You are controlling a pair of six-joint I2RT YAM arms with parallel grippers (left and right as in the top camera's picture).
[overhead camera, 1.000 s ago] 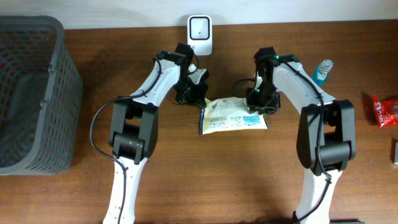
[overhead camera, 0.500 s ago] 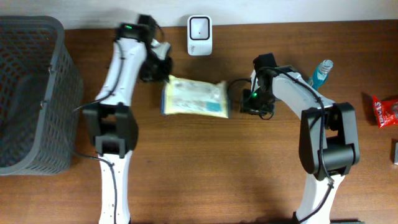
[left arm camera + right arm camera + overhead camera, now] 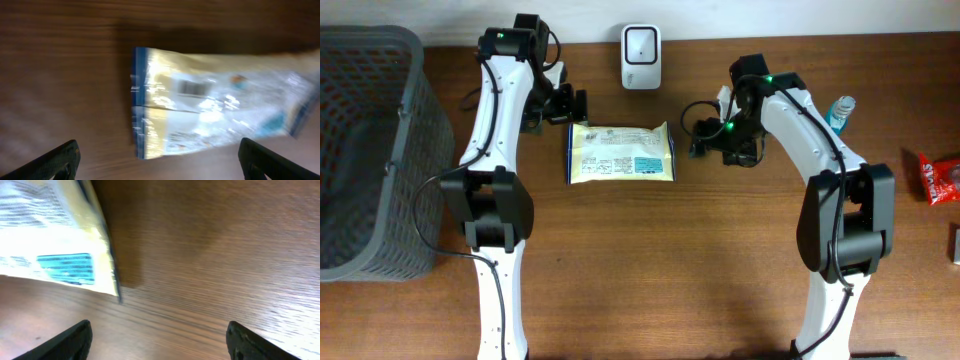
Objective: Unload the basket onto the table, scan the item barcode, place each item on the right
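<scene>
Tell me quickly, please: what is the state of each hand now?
Left hand: open, holding nothing.
Right hand: open, holding nothing.

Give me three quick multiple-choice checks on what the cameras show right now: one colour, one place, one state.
1. What colour is the scanner?
A. white
B. red
C. green

2. Where is the packet?
A. on top of the scanner
B. flat on the table, between the left gripper and the right gripper
C. hanging over the table's edge

3. How does the left gripper stand?
A. shut on the packet
B. shut on nothing
C. open, holding nothing

Answers:
1. A: its casing is white around a dark window.
2. B: the overhead view shows it lying flat on the wood below the scanner, with a gripper at each end.
3. C: the left wrist view shows both fingers far apart, and the packet lies clear of them.
</scene>
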